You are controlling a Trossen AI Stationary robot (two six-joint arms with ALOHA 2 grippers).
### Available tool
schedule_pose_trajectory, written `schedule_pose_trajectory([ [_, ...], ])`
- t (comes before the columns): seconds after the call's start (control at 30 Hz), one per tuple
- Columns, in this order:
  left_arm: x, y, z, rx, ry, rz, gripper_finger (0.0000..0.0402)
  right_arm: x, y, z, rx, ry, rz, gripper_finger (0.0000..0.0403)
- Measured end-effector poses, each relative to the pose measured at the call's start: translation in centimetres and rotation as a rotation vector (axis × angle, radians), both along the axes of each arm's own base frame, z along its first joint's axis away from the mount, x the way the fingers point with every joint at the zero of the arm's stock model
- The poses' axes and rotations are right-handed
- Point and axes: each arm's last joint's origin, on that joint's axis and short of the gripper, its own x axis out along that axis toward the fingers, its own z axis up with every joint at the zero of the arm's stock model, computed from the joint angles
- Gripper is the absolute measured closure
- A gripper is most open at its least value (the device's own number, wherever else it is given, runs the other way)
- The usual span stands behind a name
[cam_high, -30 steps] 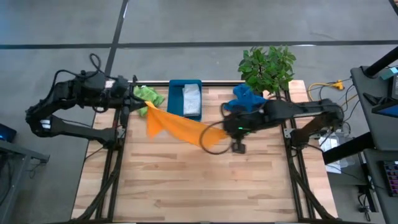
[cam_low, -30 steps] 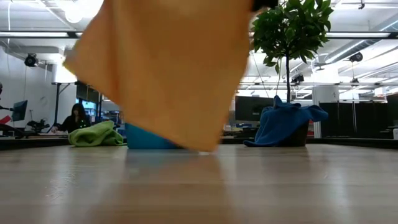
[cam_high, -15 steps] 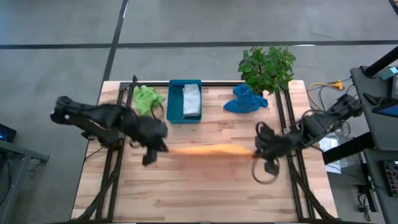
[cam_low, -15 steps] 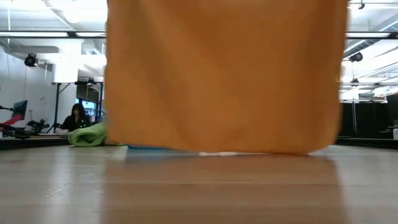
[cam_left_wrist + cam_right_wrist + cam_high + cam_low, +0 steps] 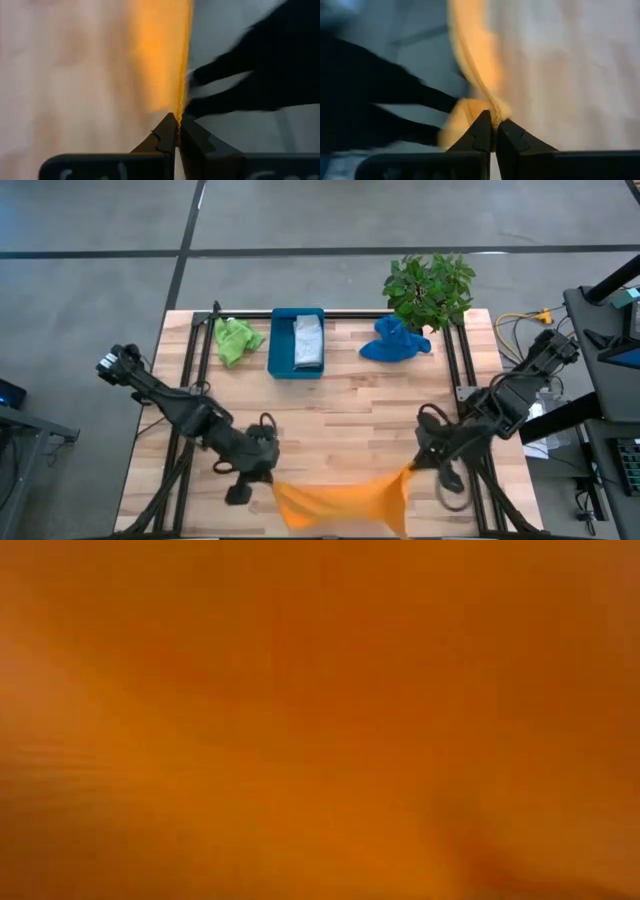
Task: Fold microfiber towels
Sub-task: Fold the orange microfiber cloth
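The orange towel (image 5: 340, 502) is spread between my two grippers over the table's near edge, and it fills the whole low view (image 5: 320, 720). My left gripper (image 5: 271, 480) is shut on its left end and my right gripper (image 5: 411, 470) on its right end. The lime green towel (image 5: 235, 338) lies crumpled at the far left of the table. The blue towel (image 5: 395, 340) lies heaped at the far right. A grey towel (image 5: 308, 340) lies in the teal tray (image 5: 280, 345). My left gripper pinches the orange towel's left upper corner (image 5: 181, 107) between its two shut fingers, slanting down from the table's left. One layer or several, I cannot tell. The towel runs from there toward the other gripper and hangs below. My right gripper pinches the towel's right upper corner (image 5: 495, 107) between its shut fingers, where the cloth bunches. It slants down from the table's right. The towel hangs between the two holds with a slight sag along its upper edge (image 5: 340, 485).
A potted plant (image 5: 430, 285) stands at the far right corner behind the blue towel. The bare wooden tabletop (image 5: 340, 410) lies between the tray and the held towel. Dark frame rails (image 5: 190, 420) run along the table's left and right sides.
Both grippers have swung from the far half of the table toward its near edge, carrying the orange towel. It hung slanted between them, was drawn out flat and taut across the middle, and now hangs spread at the near edge, covering the low camera.
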Motion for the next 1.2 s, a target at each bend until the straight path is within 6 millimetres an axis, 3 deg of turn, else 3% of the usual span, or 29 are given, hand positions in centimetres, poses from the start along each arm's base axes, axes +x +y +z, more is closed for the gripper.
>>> schedule_pose_trajectory([
  [0.27,0.6,2.5,-6.4,0.299,0.189,0.178,0.0402,0.5,-3.1,-6.8,-0.218,0.243,-0.109,0.0395],
  [0.43,0.7,4.3,-9.8,0.455,0.223,0.290,0.0402,1.1,-4.7,-11.2,-0.249,0.270,-0.156,0.0395],
  [0.6,0.9,6.4,-12.7,0.497,0.246,0.370,0.0402,1.5,-6.6,-14.2,-0.242,0.279,-0.234,0.0394],
  [0.73,1.0,7.9,-15.0,0.498,0.243,0.401,0.0402,1.6,-8.2,-15.4,-0.267,0.307,-0.292,0.0394],
  [0.9,0.8,10.1,-17.1,0.508,0.262,0.472,0.0402,2.0,-9.9,-15.6,-0.322,0.299,-0.331,0.0394],
  [1.2,1.3,12.3,-17.2,0.553,0.255,0.453,0.0402,2.6,-11.5,-15.1,-0.439,0.271,-0.221,0.0394],
])
